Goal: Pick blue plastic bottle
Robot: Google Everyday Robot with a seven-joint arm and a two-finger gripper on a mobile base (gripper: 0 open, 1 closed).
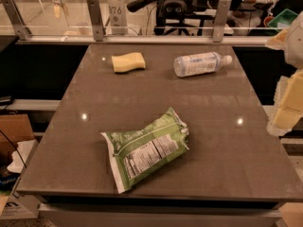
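We note brown table (156,91) centre; glass partition (47,13), metal posts (95,19) at 12 o'clock; cardboard box (14,132) at 8 o'clock; gripper (287,111) at 3 o'clock.

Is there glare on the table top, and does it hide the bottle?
Camera view: warm, dim light; three small bright reflections on the table, none over the blue plastic bottle, lying on its side at the far right; the pincer sits beyond the table's right edge, partly cropped.
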